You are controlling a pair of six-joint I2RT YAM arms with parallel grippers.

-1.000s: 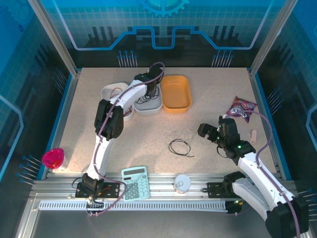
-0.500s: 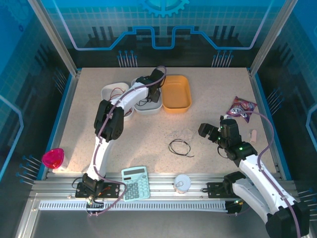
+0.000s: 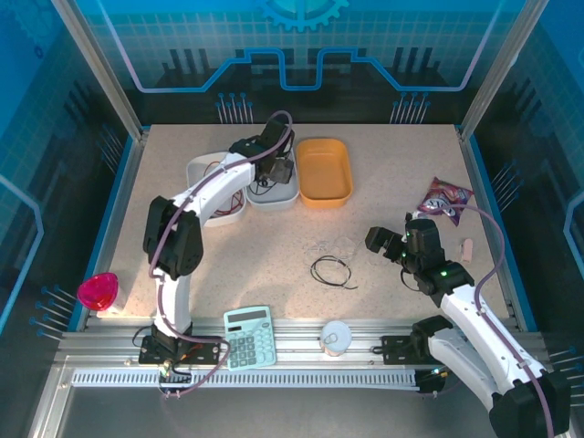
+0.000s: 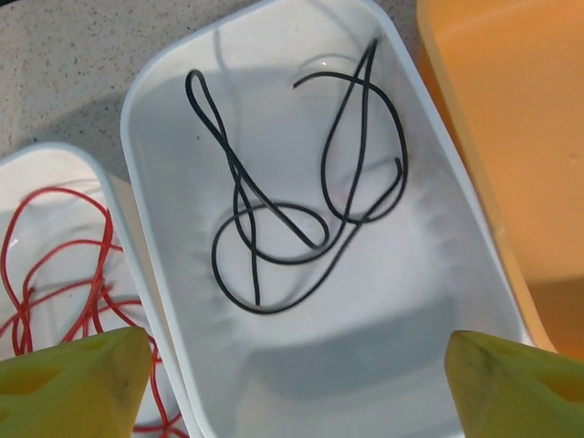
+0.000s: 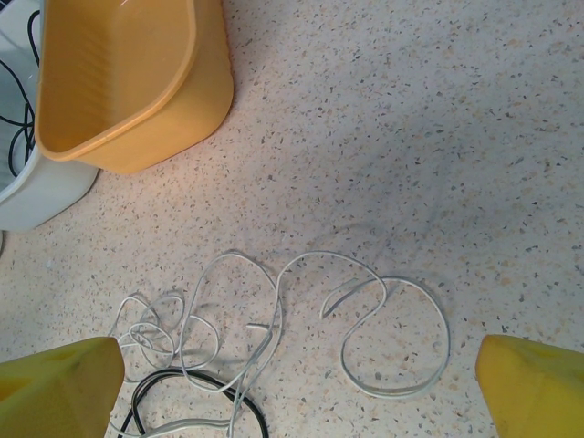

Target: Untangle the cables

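Lena: Left arm's elbow has swung out toward 9 o'clock since a second ago, and the left end effector [image 3: 274,167] has gone from pressed together to spread.

Omar: Is it holding anything?

Lena: No. On the left wrist view its yellow fingertips [image 4: 73,383] stand wide apart over the middle white tray [image 4: 365,347] and touch nothing. A black cable [image 4: 301,210] lies loose on the tray floor in a few crossing loops.

Omar: And the other arm?

Lena: The right end effector [image 3: 388,245] has barely shifted. Its jaws are spread wide and empty, hovering at 3 o'clock of what lies on the tabletop [image 3: 401,164].

Omar: Which is?

Lena: A white cable [image 5: 274,328] in loose curls, and a second black cable [image 3: 330,271] looped at its 6 o'clock. The two cross at one end.

Omar: The other trays?

Lena: The red cable [image 4: 55,274] sits in the left white tray [image 4: 64,169], at 9 o'clock of the middle one. The orange tray [image 3: 324,172] is at 3 o'clock.

Omar: And the room?

Lena: Speckled beige tabletop with blue-lit panels around it. A calculator [image 3: 249,336] rests at 6 o'clock and a pink cup [image 3: 98,291] at 8 o'clock.
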